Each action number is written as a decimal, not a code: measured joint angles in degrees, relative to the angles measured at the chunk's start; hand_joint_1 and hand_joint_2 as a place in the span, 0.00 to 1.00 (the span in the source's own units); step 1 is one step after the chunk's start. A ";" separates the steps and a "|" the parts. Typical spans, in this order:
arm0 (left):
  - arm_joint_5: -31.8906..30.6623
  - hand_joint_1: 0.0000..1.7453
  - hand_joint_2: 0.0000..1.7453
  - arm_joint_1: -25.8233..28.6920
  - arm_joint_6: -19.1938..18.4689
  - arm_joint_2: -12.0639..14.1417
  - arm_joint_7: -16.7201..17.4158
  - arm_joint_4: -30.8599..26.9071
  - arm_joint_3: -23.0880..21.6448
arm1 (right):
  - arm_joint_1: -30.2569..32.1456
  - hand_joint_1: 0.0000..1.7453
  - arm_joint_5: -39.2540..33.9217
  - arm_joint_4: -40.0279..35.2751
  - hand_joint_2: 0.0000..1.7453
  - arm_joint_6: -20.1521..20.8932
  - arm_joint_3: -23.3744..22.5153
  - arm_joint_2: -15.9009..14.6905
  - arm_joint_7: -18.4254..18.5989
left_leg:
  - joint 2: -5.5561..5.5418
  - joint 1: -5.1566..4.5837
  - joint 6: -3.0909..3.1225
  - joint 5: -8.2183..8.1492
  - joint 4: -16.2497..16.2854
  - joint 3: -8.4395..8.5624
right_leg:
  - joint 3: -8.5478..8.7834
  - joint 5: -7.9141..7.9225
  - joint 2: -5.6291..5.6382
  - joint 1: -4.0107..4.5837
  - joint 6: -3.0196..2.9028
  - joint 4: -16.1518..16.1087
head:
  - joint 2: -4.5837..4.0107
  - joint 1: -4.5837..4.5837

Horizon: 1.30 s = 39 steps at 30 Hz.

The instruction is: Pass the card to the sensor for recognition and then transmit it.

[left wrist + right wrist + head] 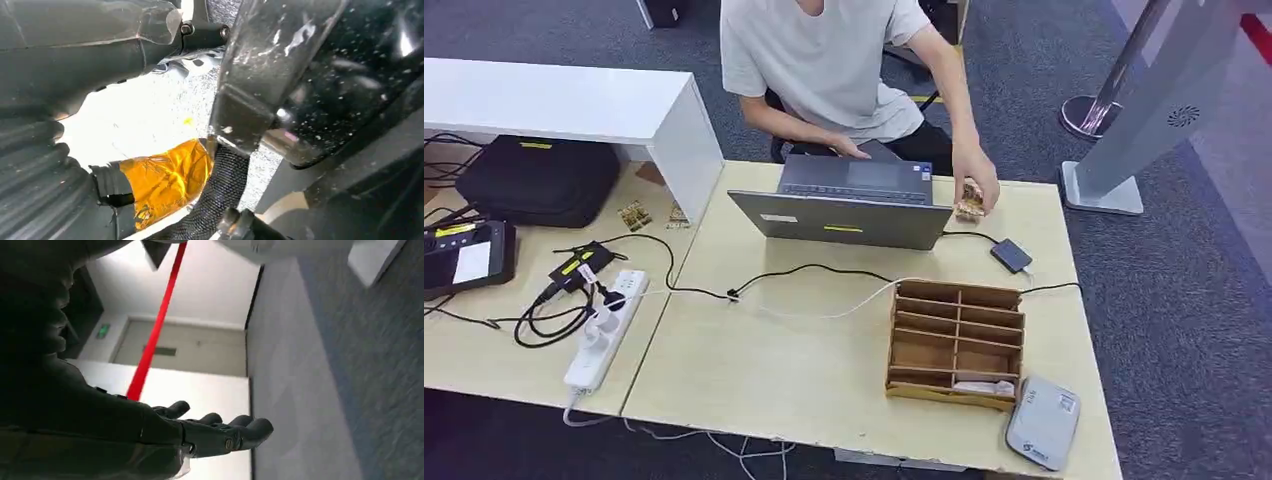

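Already at the desk: person's hand on the card, robot hands off the table

Right hand [215, 432] seen from its wrist camera: dark fingers [250, 430] stretched out and slightly apart, nothing between them, released. Beyond the fingertips only grey carpet [340, 370] and a white wall with a red stripe [155, 330]. Left hand [45, 165]: ribbed grey cover and some orange tape [165, 180] visible, fingers not distinguishable, so can't tell whether released or clenched.

From the head camera, a person in a pale T-shirt [824, 60] sits behind the light wooden table [824, 370]. The person's hand [977, 180] rests on a small card-like item [969, 207] at the far table edge, just beside the grey laptop [844, 205]. Small dark sensor box [1011, 255] on a cable lies near that item, toward the wooden divided organizer [956, 343]. Grey flat device [1044, 422] touches the organizer's near corner. White power strip [606, 330] and black cables [554, 320] lie on the adjoining table.
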 joint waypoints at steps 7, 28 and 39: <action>-0.46 0.00 1.00 -0.22 -1.57 1.20 -1.14 -0.15 -0.79 | -0.38 0.00 -11.65 1.47 1.00 18.16 -8.20 10.67 -2.53 | 0.13 0.11 -0.03 0.02 -0.03 0.08 | 0.05 0.02 0.07 0.13 -0.10 0.04 | 0.00 0.00; 3.15 0.00 1.00 1.65 8.97 -0.05 -1.40 0.99 -0.72 | -3.55 0.00 -29.84 0.55 1.00 -26.30 -32.01 34.46 -8.36 | 0.25 0.21 -0.24 0.08 -0.10 0.15 | 0.09 -0.01 0.16 0.22 -0.19 0.12 | 0.00 -0.04; 3.19 0.00 0.00 1.35 9.60 -2.01 -5.29 5.47 0.70 | -3.68 0.00 -18.80 0.40 1.00 -26.23 -31.54 42.17 -5.56 | 0.27 0.19 -0.24 0.07 -0.10 0.13 | 0.07 -0.01 0.19 0.20 -0.19 0.12 | 0.00 -0.13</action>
